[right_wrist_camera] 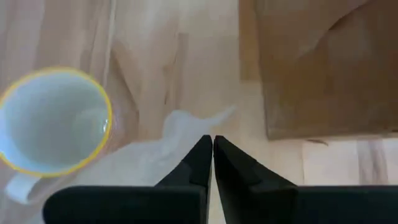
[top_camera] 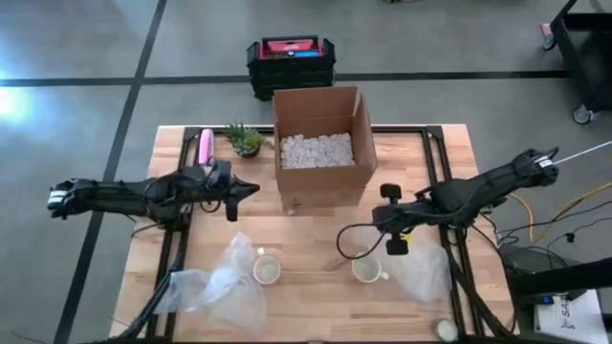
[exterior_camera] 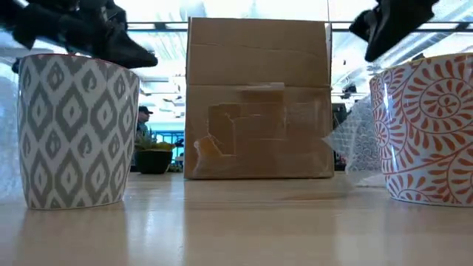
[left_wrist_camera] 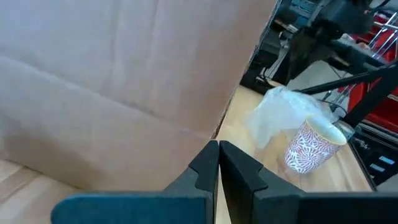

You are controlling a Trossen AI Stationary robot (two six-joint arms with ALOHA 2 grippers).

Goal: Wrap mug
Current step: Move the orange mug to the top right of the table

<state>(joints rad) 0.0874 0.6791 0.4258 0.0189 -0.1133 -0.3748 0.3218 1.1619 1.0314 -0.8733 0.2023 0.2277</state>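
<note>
Two mugs are set upright on the table's front part, well apart. The left mug, patterned in grey and white diamonds, is placed touching a crumpled clear wrap. The right mug, white with orange swirls and a yellow rim, is placed with its handle to the right, just beside a second wrap. Both are unwrapped.

I see an open brown cardboard box of white packing peanuts, beside a small green potted plant.
</note>
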